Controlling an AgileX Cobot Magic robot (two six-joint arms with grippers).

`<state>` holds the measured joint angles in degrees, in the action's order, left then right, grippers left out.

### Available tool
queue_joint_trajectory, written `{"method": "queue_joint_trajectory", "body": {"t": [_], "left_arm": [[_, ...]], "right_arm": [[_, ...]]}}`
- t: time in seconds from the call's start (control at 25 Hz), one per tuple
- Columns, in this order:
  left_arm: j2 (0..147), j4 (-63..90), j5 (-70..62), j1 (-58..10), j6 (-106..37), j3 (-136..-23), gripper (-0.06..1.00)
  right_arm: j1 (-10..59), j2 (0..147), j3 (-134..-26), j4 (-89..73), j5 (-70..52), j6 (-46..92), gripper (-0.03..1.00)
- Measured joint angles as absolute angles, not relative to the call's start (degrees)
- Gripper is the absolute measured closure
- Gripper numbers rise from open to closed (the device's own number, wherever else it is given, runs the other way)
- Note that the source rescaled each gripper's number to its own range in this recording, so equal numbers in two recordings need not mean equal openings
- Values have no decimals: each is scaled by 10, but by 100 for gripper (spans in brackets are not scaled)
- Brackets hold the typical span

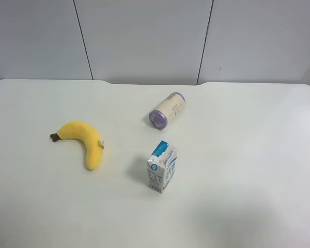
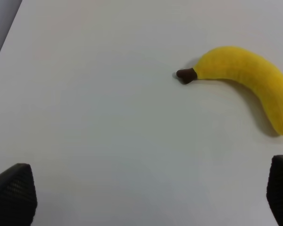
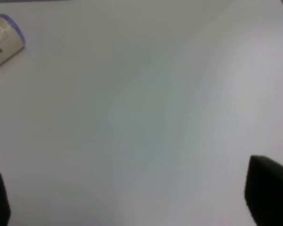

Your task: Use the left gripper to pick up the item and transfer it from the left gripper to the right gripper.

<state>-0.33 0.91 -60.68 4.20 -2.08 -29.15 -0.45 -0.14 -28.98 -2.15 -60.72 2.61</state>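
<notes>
Worktop [image 1: 258, 155] white. Banana [image 1: 84, 142] at left of high view, lying flat, brown stem [image 1: 55, 137] pointing left, nothing touching it. Cylinder [image 1: 166, 110] on its side near centre, well apart from banana. Carton [image 1: 162, 166] upright, nearer camera than cylinder. Left jaws spread wide, empty, fingertips [image 2: 12, 195] short of banana. Right jaws spread wide, empty, over bare worktop.

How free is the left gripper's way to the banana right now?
Probably yes, it can get there. The left gripper is open, and only bare table lies between it and the banana. The carton and cylinder sit apart from the banana, off to one side.
</notes>
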Motion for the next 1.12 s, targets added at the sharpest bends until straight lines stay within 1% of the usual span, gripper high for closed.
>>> {"method": "queue_joint_trajectory", "body": {"t": [0.88,1.0,1.12], "left_arm": [[-2,7,-607,42,-18,-291,-6],[41,7,-612,42,-8,-303,-6],[132,11,-613,42,-4,-345,-6]], "right_arm": [[-4,-1,-290,-22,-607,26,-3],[-4,-1,-290,-22,-607,26,-3],[-4,-1,-290,-22,-607,26,-3]]}}
